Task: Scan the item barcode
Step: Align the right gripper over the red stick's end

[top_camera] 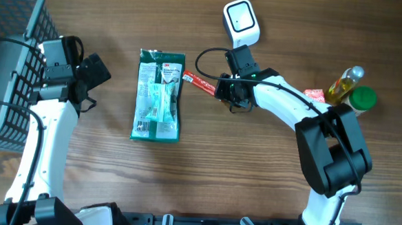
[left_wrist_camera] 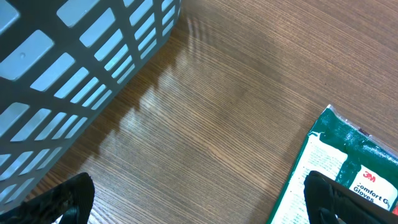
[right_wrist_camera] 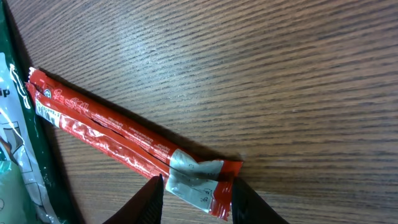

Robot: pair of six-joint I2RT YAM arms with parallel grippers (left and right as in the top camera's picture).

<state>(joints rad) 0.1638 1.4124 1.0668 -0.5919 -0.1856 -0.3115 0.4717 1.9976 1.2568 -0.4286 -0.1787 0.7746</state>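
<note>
- Red stick packet (right_wrist_camera: pixel 124 140) lies flat on the wooden desk (right_wrist_camera: pixel 280 74), beside a green glove pack (top_camera: pixel 158 95).
- Right claw (right_wrist_camera: pixel 198 200) straddles its silvery end; left claw (left_wrist_camera: pixel 199 198) gapes wide, empty.
- Best lifted level, with the barcode turned toward the white scanner (top_camera: pixel 241 21).

Two arms with rounded white links, left arm (top_camera: pixel 44 142) and right arm (top_camera: pixel 281 103), bulky black joint housings (top_camera: pixel 333 150), thin black cables (top_camera: pixel 207 54) looped by the wrists, blunt black fingers (left_wrist_camera: pixel 68 196).

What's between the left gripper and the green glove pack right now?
Nothing: bare table separates the left gripper from the glove pack, shown in the overhead view.
</note>
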